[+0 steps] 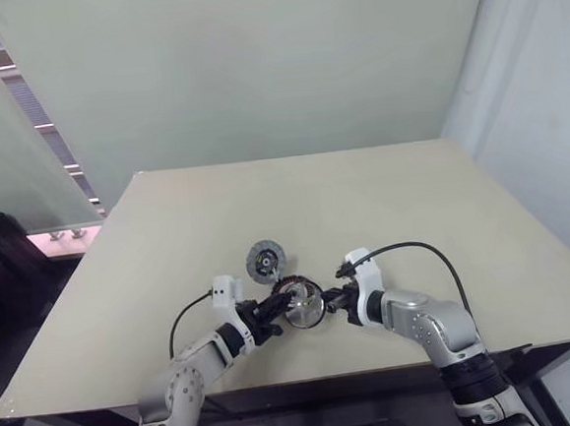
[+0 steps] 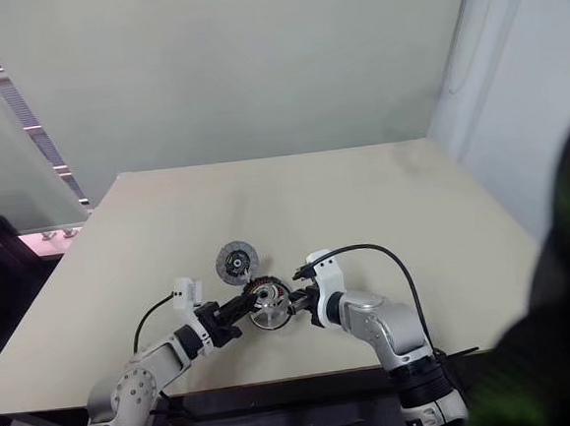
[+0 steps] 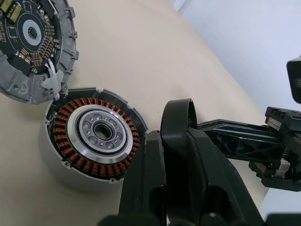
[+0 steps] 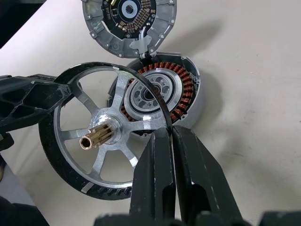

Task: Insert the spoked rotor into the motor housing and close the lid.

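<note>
Spoked rotor [image 4: 101,136] is up off the table [image 1: 383,205], pinched at its dark rim from both sides; my right tool [image 4: 170,134] is clamped fully shut on the rim edge nearest the motor housing [image 4: 162,92]; my left tool [image 3: 162,136] has closed down nearly all the way on the opposite rim, so both have hold of it.

Key relation: motor housing sits on the table directly behind and below the rotor, open face up, copper windings and pale bearing centre exposed; rotor is held on edge, its brass splined shaft [image 4: 91,140] pointing away from the housing toward my right wrist, roughly level rather than down; so rotor axis and housing bore look about a quarter turn apart.

My read: rotor needs tipping flat with hub over the housing centre before it can drop in; which face goes down I can't tell from here.

Lid [image 3: 33,44], the grey disc with the circuit board, lies flat just beyond the housing, touching or nearly touching its rim; still off.

Both tools about equally near the housing; right one overlaps its rim in the right wrist view.
</note>
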